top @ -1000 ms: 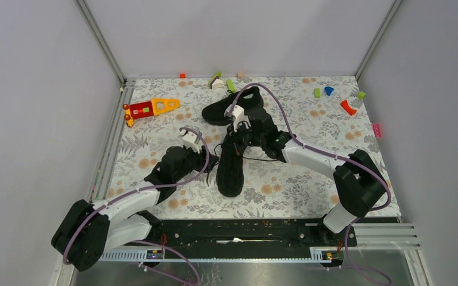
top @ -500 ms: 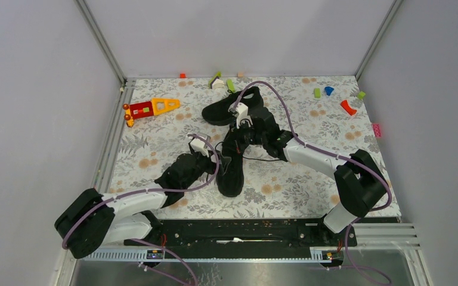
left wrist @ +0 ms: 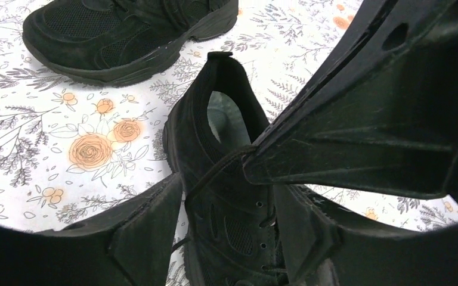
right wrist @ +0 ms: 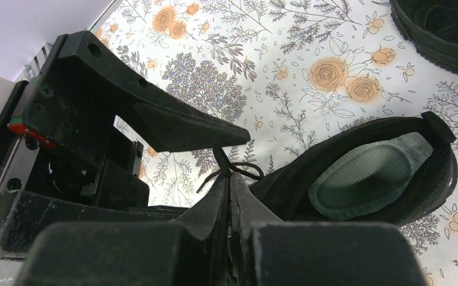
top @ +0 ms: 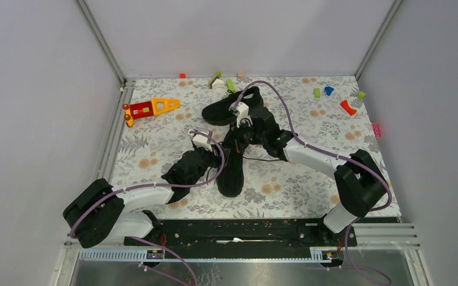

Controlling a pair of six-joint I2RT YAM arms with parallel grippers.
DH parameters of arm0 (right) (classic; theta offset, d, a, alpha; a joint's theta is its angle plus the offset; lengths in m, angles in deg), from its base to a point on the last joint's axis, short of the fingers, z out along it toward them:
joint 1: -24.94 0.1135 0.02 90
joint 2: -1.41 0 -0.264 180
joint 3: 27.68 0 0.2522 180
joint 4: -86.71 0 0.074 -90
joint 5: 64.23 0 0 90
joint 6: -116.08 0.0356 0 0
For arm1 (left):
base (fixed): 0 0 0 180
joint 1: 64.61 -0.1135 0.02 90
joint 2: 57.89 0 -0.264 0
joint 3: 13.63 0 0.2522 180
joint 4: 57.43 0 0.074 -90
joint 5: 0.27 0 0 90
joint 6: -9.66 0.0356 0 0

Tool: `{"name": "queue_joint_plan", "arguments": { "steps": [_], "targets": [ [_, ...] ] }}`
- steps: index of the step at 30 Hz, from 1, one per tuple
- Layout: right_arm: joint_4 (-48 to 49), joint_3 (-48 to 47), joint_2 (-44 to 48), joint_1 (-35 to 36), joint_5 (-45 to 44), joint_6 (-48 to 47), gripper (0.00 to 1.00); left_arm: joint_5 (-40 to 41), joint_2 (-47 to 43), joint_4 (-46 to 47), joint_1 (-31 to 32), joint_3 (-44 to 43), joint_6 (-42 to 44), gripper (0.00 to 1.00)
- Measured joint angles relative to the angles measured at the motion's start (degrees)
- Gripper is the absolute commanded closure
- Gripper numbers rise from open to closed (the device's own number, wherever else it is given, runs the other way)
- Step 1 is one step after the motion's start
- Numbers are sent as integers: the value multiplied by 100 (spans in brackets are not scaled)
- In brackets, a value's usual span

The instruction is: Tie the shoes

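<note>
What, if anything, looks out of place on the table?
The far shoe lies crosswise, the near shoe lengthwise, so they are not paired. Small coloured toy pieces are strewn along the mat's far edge.

The table (top: 310, 128) is seen dressed in white cloth, printed with grey leaf sprigs and orange roses. Both shoes are shown all black, soles included: the near shoe (top: 231, 173) and the far shoe (top: 223, 111). A pale grey-green insole (right wrist: 364, 173) is picked out inside the near one, and a thin black lace (right wrist: 234, 168) is caught against the print. At upper left a red, yellow and orange toy (top: 151, 108) is spotted. At upper right two green blocks (top: 317, 93), a blue piece (top: 328, 90) and a red piece (top: 347, 107) are counted. A pink piece (top: 376, 130) is noted at the right edge. A white arm link (top: 313, 158) is crossed by a purple cable (top: 280, 107), and black jaws are shown.
</note>
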Motion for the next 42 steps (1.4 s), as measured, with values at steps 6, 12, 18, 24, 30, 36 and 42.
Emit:
{"name": "queue_joint_plan", "arguments": {
  "steps": [6,12,18,24,30,36,42],
  "targets": [
    [7,-22,0,-7,-79,111,89,22,111,46,46,-125,22,68],
    [7,-26,0,-7,-212,273,78,11,186,122,59,-157,42,75],
    [52,-26,22,-22,-295,385,60,-44,227,221,59,-157,118,98],
    [107,-26,61,-22,-295,455,55,-149,234,249,59,-157,168,100],
    [227,-26,122,-22,-267,522,63,-210,256,341,59,-157,184,100],
    [223,-26,125,-22,-260,544,88,-260,271,345,59,-157,192,100],
    [214,-26,125,-22,-275,579,98,-262,271,345,59,-157,208,79]
  ]
}}
